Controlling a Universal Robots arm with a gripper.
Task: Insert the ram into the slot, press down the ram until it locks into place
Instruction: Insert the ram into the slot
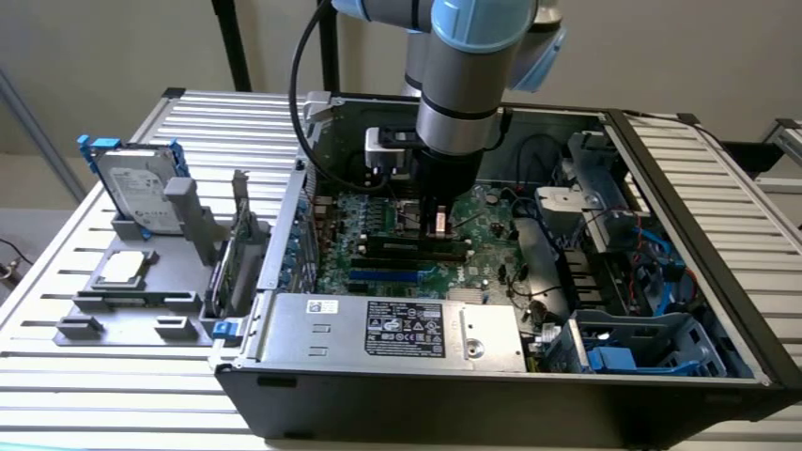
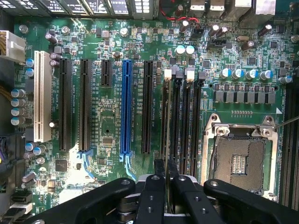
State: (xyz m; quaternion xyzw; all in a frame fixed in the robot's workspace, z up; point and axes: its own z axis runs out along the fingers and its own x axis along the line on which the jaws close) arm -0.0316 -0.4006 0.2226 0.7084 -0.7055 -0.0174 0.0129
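Observation:
My gripper (image 1: 439, 224) reaches down inside the open computer case (image 1: 501, 395), just above the motherboard (image 1: 376, 225). In the wrist view its two black fingers (image 2: 159, 170) stand close together, shut on the ram (image 2: 165, 164). The ram is seen edge-on as a thin strip. It lines up along the slot (image 2: 166, 91), the black memory socket nearest the blue slot; three identical sockets (image 2: 187, 121) lie parallel beside it. I cannot tell whether the ram's lower edge touches the slot. The sockets (image 1: 404, 248) also show in the exterior view beside the gripper.
A blue slot (image 2: 125, 107) and black expansion slots (image 2: 85, 102) lie on one side of the sockets, the square silver CPU socket (image 2: 238, 156) on the other. A power supply (image 1: 389, 329), cables (image 1: 539, 254) and a drive cage (image 1: 640, 348) crowd the case. A hard drive (image 1: 138, 193) stands on the table outside.

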